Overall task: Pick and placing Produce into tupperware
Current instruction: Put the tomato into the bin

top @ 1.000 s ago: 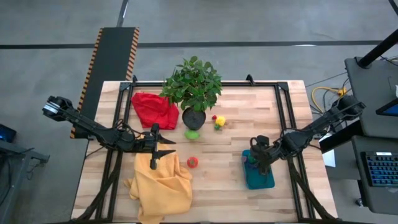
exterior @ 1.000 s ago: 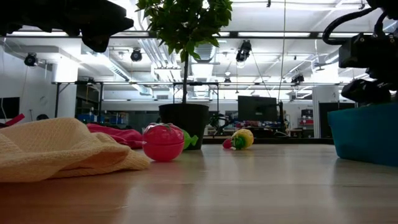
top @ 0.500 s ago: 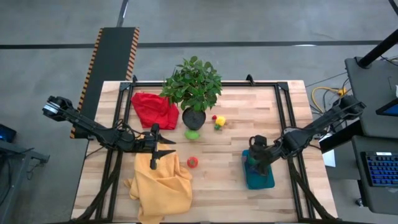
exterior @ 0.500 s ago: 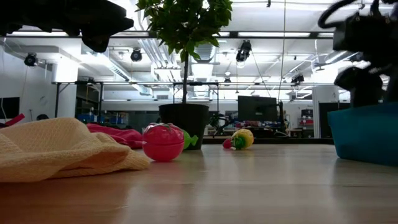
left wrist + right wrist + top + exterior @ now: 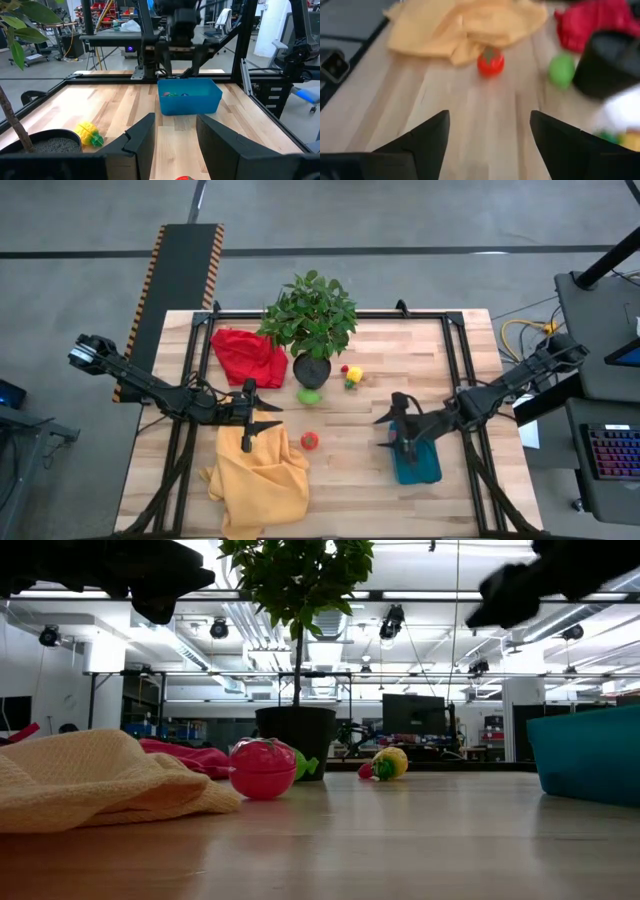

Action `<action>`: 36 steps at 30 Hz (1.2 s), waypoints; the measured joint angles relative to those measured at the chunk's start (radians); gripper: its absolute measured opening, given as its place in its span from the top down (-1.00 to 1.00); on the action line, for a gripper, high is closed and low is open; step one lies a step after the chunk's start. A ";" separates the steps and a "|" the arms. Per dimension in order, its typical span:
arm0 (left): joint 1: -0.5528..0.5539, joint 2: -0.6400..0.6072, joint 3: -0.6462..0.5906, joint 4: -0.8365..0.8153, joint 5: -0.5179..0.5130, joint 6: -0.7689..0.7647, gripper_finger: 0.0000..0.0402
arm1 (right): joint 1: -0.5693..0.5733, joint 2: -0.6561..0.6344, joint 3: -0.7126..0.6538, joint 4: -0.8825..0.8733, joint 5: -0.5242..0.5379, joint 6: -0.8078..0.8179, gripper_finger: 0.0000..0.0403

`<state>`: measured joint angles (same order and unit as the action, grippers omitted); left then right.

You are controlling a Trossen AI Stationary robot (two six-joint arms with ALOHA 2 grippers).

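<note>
The teal tupperware (image 5: 417, 465) stands on the table's right half; the left wrist view shows small produce pieces (image 5: 172, 93) lying inside it. My right gripper (image 5: 386, 432) hovers open just left of the tupperware, above the table, with nothing between its fingers (image 5: 490, 145). A red tomato (image 5: 310, 440), a green piece (image 5: 309, 395) and a yellow-and-red piece (image 5: 352, 374) rest on the wood near the plant pot. My left gripper (image 5: 268, 417) waits open over the yellow cloth's far edge, level, also with nothing between its fingers (image 5: 175, 145).
A potted plant (image 5: 312, 330) stands at the far middle, with a red cloth (image 5: 248, 355) to its left. A crumpled yellow cloth (image 5: 260, 480) covers the near left. Black frame rails (image 5: 455, 370) run along the table's sides. Bare wood lies between the tomato and the tupperware.
My right gripper has risen from over the tupperware and swung toward the table's left, tipping up from pointing steeply down to a shallow downward slant. The produce on the table and the tupperware have stayed in place.
</note>
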<state>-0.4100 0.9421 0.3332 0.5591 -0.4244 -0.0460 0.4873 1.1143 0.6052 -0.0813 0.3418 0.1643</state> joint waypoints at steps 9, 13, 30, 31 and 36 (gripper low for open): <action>0.000 0.000 0.000 0.000 0.000 0.000 0.36 | -0.076 0.001 -0.001 0.152 0.000 -0.107 -0.33; 0.000 0.000 0.000 0.001 0.000 -0.002 0.36 | -0.082 -0.001 -0.003 0.290 -0.043 -0.168 -0.35; 0.000 0.000 0.000 0.001 -0.001 -0.026 0.36 | -0.064 -0.371 -0.075 0.143 -0.167 -0.314 0.53; 0.000 0.000 0.000 0.001 -0.003 -0.026 0.36 | -0.065 -0.381 -0.085 0.154 -0.170 -0.325 0.65; 0.001 0.000 0.000 0.000 -0.004 -0.018 0.36 | -0.079 -0.424 -0.136 0.240 -0.187 -0.402 0.93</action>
<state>-0.4092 0.9421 0.3332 0.5595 -0.4282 -0.0636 0.4081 0.6898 0.4689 0.1583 0.1550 -0.2381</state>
